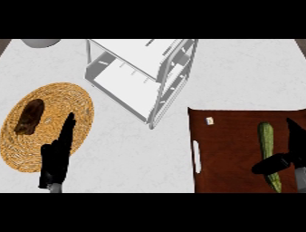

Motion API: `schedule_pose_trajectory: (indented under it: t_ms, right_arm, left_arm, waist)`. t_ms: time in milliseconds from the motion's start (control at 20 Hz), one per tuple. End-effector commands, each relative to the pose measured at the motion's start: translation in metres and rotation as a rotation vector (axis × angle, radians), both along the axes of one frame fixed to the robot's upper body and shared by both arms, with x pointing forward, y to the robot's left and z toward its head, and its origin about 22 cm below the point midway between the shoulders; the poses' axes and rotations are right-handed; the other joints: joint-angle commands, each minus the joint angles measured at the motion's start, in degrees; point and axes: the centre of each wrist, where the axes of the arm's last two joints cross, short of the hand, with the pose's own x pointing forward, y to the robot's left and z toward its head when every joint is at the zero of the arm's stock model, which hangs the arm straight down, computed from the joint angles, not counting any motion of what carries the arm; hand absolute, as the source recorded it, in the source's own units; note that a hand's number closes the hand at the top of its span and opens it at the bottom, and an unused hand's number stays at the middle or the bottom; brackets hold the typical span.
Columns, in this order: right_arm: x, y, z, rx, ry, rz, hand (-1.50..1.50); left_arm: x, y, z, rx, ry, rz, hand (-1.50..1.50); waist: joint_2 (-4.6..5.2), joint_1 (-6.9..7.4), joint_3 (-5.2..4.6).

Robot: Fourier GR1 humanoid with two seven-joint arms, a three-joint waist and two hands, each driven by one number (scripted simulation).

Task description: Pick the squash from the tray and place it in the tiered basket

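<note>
A long green squash (268, 145) lies lengthwise on the dark brown tray (226, 136) at the right. My right hand (304, 147) is over the tray's right side, just right of the squash. Its fingers are straight and point away from me, and its thumb reaches left across the squash's lower part. The hand is open and nothing is lifted. The white tiered basket (142, 77) stands at the back middle, up and left of the tray. My left hand (57, 156) rests open at the lower left, fingers up, over the edge of a woven mat.
A round woven mat (69, 97) at the left carries a dark brown oblong item (30, 117). A grey bowl (40, 42) shows at the top left edge. The tray has a white handle (196, 156) on its left side and a small white tag (210, 121).
</note>
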Motion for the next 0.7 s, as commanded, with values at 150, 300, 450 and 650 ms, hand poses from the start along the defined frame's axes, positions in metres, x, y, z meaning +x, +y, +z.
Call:
schedule_pose_trajectory:
  t_ms: [150,300,450,650]
  right_arm:
    - [0.004,-0.005,-0.008,-0.018,0.168,-0.123,-1.5]
    - [0.021,0.004,0.002,0.023,0.178,-0.133,-1.5]
    - [0.012,-0.003,-0.015,0.032,0.178,-0.155,-1.5]
    - [0.019,-0.002,-0.02,0.047,0.19,-0.159,-1.5]
  left_arm:
    - [0.004,-0.014,-0.002,-0.01,0.049,0.02,0.0]
    - [-0.002,0.002,-0.01,-0.004,0.052,-0.01,0.0]
    - [-0.022,-0.01,-0.008,-0.022,0.055,0.018,0.0]
    - [-0.013,0.024,-0.013,-0.012,0.06,-0.002,0.0]
  waist:
    - [0.21,-0.55,-0.3]
    - [0.28,-0.14,-0.34]
    - [0.11,-0.03,-0.28]
    - [0.26,-0.25,-0.32]
